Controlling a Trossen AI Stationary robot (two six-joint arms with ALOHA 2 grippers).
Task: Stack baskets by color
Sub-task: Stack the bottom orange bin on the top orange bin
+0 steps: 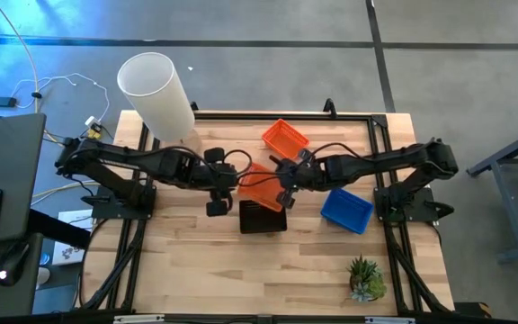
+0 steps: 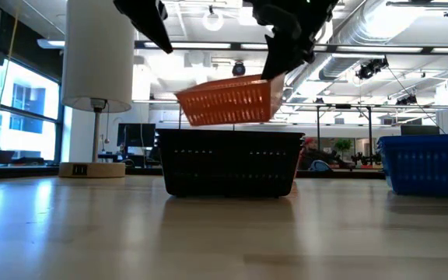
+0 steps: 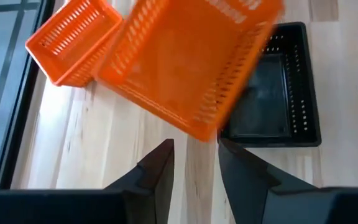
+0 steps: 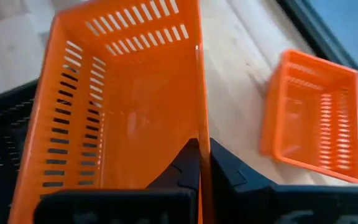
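Note:
An orange basket [image 1: 257, 186] hangs tilted above the black basket [image 2: 232, 163], which stands on the table's middle. My right gripper [image 4: 204, 155] is shut on this orange basket. My left gripper [image 3: 196, 155] stands open just left of it, touching nothing, with the basket's corner [image 3: 197, 127] a little beyond its fingertips. A second orange basket [image 1: 285, 138] rests on its bottom near the far edge. A blue basket [image 1: 346, 209] sits on the table to the right. My right gripper pinches the orange basket's side wall [image 4: 197, 134] at the rim, one finger inside the basket and one outside. The fingers slant down from the table's right side. The basket is lifted clear above the black basket, tilted, its held side higher [image 2: 267, 85].
A tall white cylinder [image 1: 156, 94] stands at the far left corner. A small green plant [image 1: 365, 279] sits near the front right. Bare wood lies along the near edge.

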